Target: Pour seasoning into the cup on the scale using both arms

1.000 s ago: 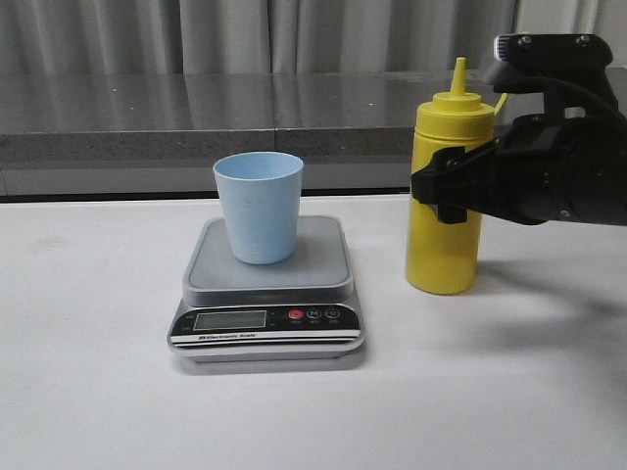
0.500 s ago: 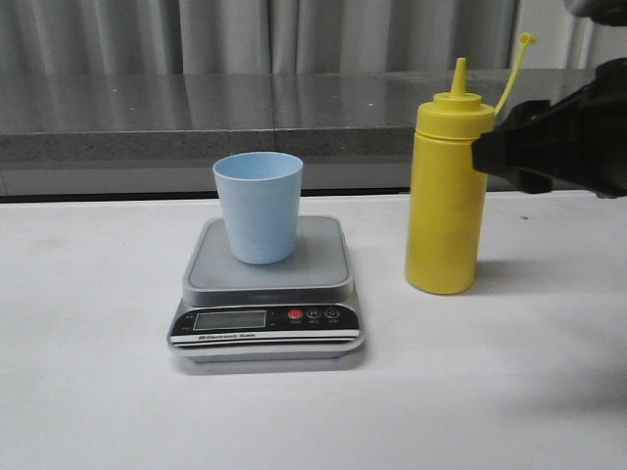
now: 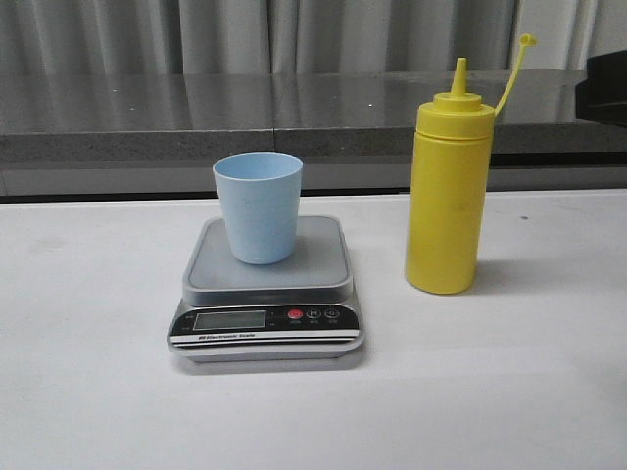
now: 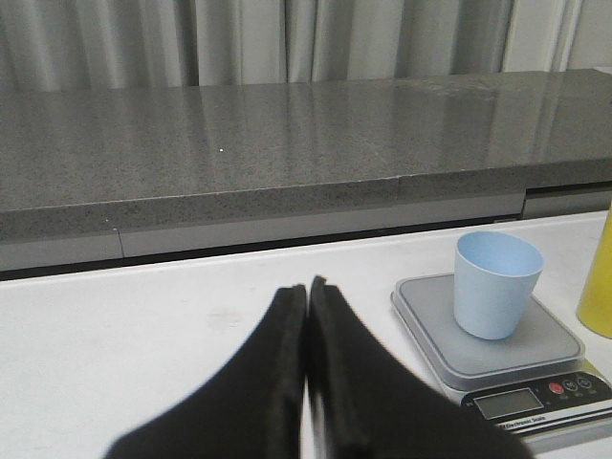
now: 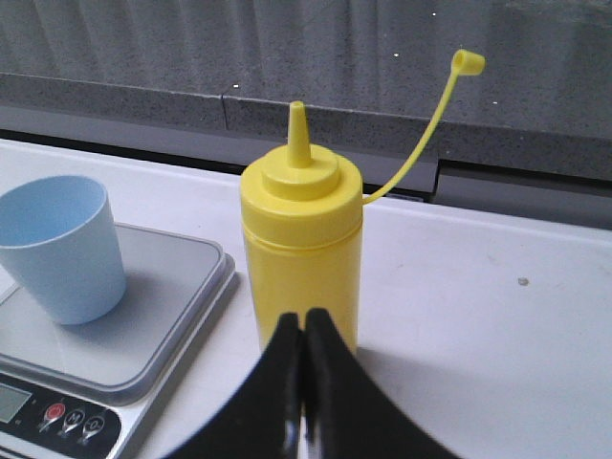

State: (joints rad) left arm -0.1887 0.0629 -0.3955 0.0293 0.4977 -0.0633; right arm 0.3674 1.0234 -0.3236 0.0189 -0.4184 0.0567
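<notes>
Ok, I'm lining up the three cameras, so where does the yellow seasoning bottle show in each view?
Front view: seasoning bottle stands upright on the table, right of the scale.
Left wrist view: only a yellow sliver at the right edge.
Right wrist view: centre, just beyond the shut fingertips.
Shared landmark: the blue cup on the scale.

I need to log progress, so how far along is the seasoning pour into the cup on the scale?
Done: the cup stands upright on the scale. The seasoning stands upright on the table to the scale's right, nozzle uncapped, cap dangling on its strap. In hand: nothing; the left gripper and right gripper are both shut and empty, the right one close to the bottle. Left: nothing.
</notes>
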